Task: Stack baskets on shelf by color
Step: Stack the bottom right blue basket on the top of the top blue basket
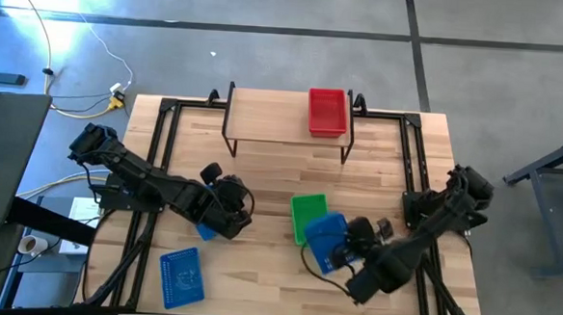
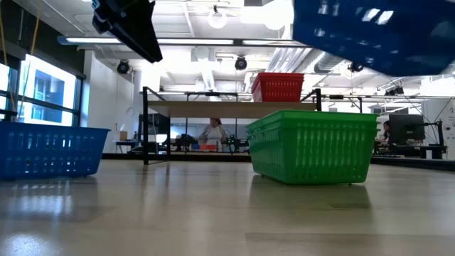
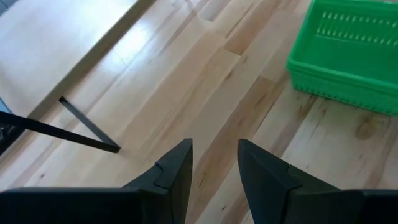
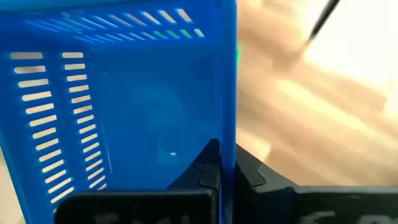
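Note:
A red basket (image 1: 327,112) stands on the right end of the shelf (image 1: 274,119) at the table's far side. A green basket (image 1: 306,214) rests on its bottom at mid-table. My right gripper (image 1: 351,241) is shut on a blue basket (image 1: 325,239), which hangs in the air just near-side of the green one (image 2: 313,153). A second blue basket (image 1: 181,276) sits near the front left. My left gripper (image 1: 235,213) hovers open left of the green basket, with nothing between its fingers (image 3: 214,165). A blue piece (image 1: 205,233) shows under the left arm. My right gripper pinches one side wall of the blue basket at its rim (image 4: 227,134), one finger inside the basket and one outside. The fingers slant down from the table's right side. The basket (image 2: 377,35) is lifted clear of the table and tilted.
The shelf's black legs (image 1: 226,140) stand on the far half of the table, and its top is bare left of the red basket. Black frame rails (image 1: 161,151) run along the table's left and right sides. Bare wood lies between the green basket and the shelf.

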`<state>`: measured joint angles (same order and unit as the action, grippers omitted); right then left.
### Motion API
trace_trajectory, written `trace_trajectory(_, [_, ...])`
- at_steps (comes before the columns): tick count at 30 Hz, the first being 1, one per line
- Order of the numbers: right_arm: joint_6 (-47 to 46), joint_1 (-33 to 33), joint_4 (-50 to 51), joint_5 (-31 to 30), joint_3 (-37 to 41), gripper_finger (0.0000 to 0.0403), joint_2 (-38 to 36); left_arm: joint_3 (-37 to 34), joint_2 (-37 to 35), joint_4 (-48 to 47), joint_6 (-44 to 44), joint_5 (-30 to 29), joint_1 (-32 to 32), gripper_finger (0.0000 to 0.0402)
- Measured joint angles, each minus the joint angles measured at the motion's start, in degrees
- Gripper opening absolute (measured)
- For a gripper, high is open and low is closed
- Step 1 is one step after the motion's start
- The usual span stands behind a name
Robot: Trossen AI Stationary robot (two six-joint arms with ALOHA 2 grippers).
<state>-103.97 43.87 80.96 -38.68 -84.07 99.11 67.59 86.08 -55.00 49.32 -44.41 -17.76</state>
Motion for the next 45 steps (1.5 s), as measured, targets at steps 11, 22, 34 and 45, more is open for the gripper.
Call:
trace_trajectory(11, [16.26, -9.94, -8.81, -11.94, 0.02, 0.0, 0.0, 0.0, 0.0, -1.03, 1.37, 4.36, 3.16, 0.0173])
trace_trajectory(22, [28.32, -18.14, -16.41, -18.99, 0.04, 0.0, 0.0, 0.0, 0.0, 4.95, 6.02, 0.62, 3.87, 0.0175])
trace_trajectory(34, [36.97, -24.56, -22.46, -25.48, 0.09, 0.0, -0.04, -0.02, 0.0, 15.44, 5.03, -3.63, 3.87, 0.0175])
trace_trajectory(45, [48.5, -27.69, -32.45, -26.85, 0.09, 0.0, -0.04, -0.01, 0.0, 25.39, 0.82, -5.92, 3.87, 0.0174])
